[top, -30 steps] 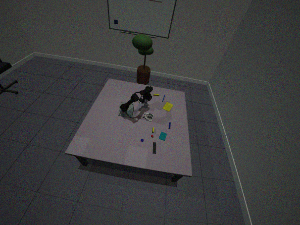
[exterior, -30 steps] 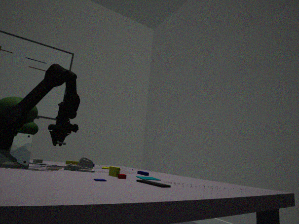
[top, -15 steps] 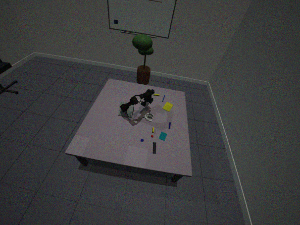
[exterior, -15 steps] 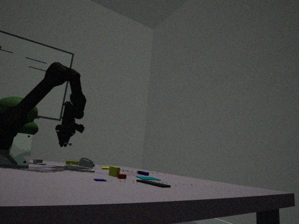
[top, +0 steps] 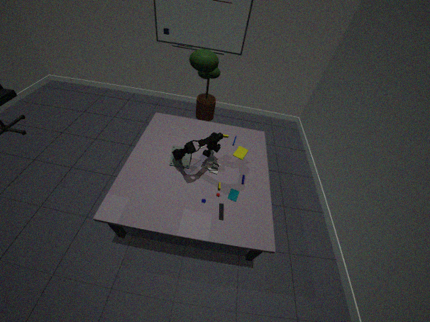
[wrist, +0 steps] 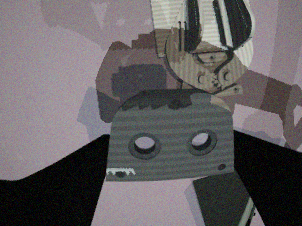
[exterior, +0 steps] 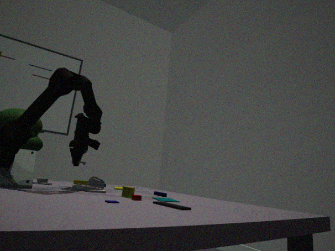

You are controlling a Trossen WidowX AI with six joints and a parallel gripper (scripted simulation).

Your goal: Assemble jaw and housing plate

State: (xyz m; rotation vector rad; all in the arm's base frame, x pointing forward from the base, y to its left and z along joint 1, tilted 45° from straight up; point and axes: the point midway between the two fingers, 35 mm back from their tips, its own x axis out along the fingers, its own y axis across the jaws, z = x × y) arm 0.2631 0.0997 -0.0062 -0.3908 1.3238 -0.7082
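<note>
My gripper (exterior: 78,163) (wrist: 169,138) is shut on the grey housing plate (wrist: 171,121) (exterior: 83,163), holding it by its two side edges, well above the table. The plate's two round holes show in the wrist view. The pale base (wrist: 162,11) (top: 216,171) (exterior: 101,191) lies on the table beyond the plate's far edge in the wrist view. Two jaws with black pads, a left jaw (wrist: 193,21) and a right jaw (wrist: 235,19), stand side by side on the base. Small round parts show at their near ends. Whether the teeth mesh is too small to tell.
A dark block (wrist: 220,196) lies below the plate's near edge. Farther off on the table are a yellow pad (top: 240,152), a yellow block (top: 219,186) (exterior: 127,192), a red cube (top: 218,194) (exterior: 136,197), a teal pad (top: 233,194) and a dark bar (top: 221,211).
</note>
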